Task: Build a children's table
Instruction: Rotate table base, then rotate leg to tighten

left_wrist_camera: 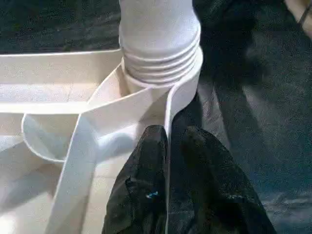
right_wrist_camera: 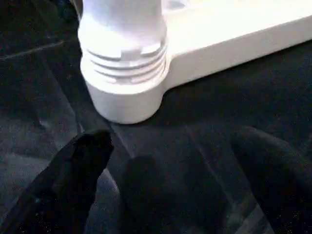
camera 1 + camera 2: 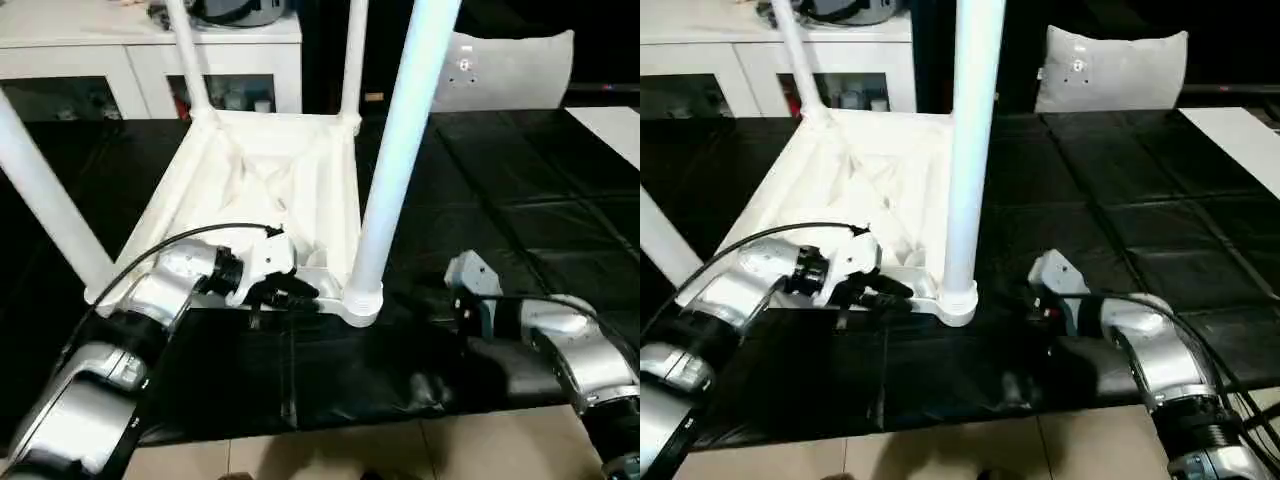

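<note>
The white children's table point(image 3: 260, 170) lies upside down on the black work table, ribbed underside up. Legs stand in its corner sockets: the near-right leg point(image 3: 400, 150), the near-left leg point(image 3: 45, 200) and two far legs point(image 3: 185, 50). My left gripper point(image 1: 168, 146) is shut on the thin near rim of the top, one finger point(image 1: 148, 156) on each side of the wall, just beside the near-right socket point(image 1: 161, 58). My right gripper point(image 2: 175, 146) stands open low over the black cover, a short way to the right of that socket point(image 2: 124, 92), touching nothing.
A white cabinet point(image 3: 150, 50) stands behind the work table at the far left, and a pale cushion point(image 3: 510, 65) at the far right. A white sheet point(image 3: 615, 125) lies at the right edge. The black cover's front edge meets tiled floor point(image 3: 350, 450).
</note>
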